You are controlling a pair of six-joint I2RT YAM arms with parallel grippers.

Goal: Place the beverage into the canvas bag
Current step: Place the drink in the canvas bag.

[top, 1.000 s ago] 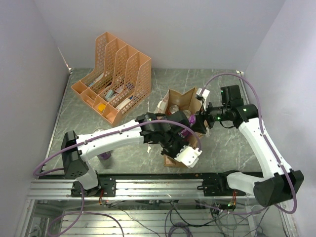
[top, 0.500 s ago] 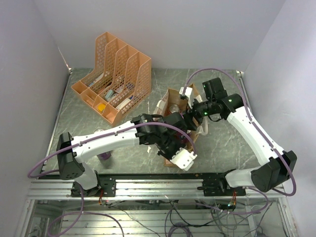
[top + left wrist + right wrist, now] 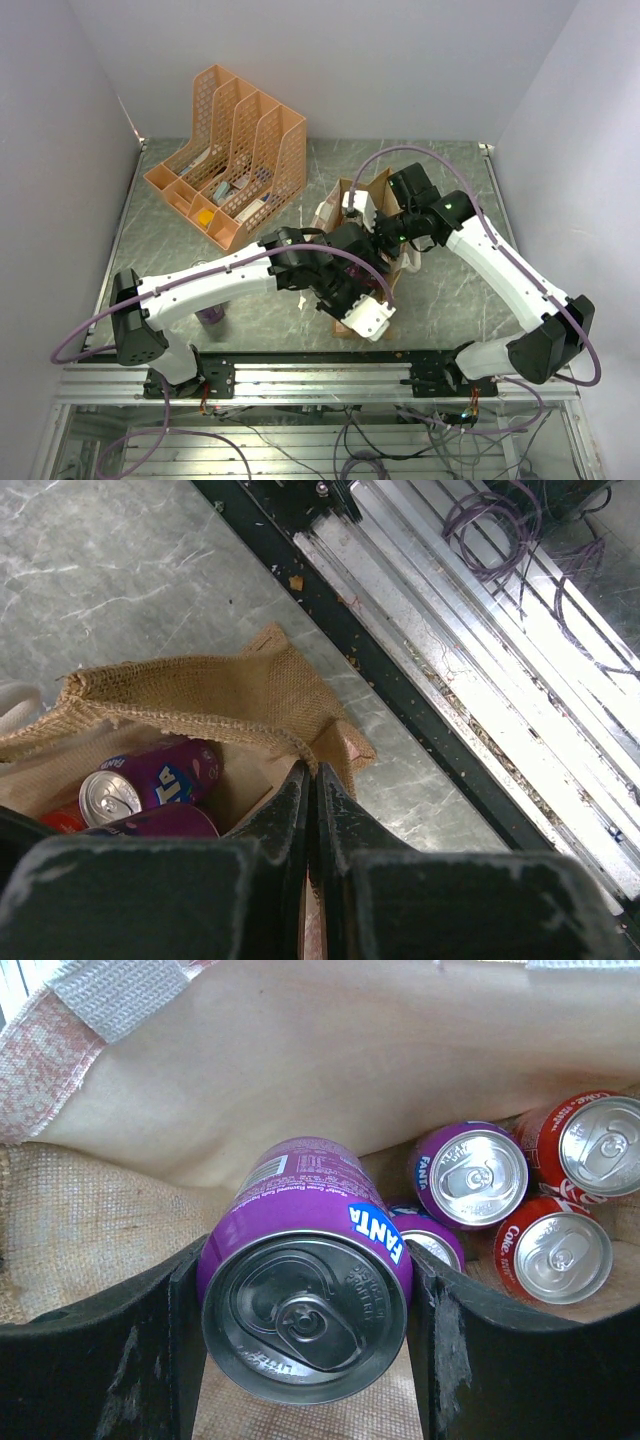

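Five cans in all. Two red cola cans [image 3: 553, 1255] and two purple cans [image 3: 470, 1175] stand inside the canvas bag [image 3: 250, 1070]. The right pincer [image 3: 305, 1325] clamps the fifth, a purple Fanta can [image 3: 300, 1250], in the bag's mouth. The left pincer [image 3: 312, 790], almost closed, pinches the bag's rim.

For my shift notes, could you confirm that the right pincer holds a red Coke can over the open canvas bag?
Not quite: the right wrist view shows the right pincer holding a purple Fanta can, not a red Coke one. It is over the open canvas bag, as you say; the red Coke cans sit inside it.
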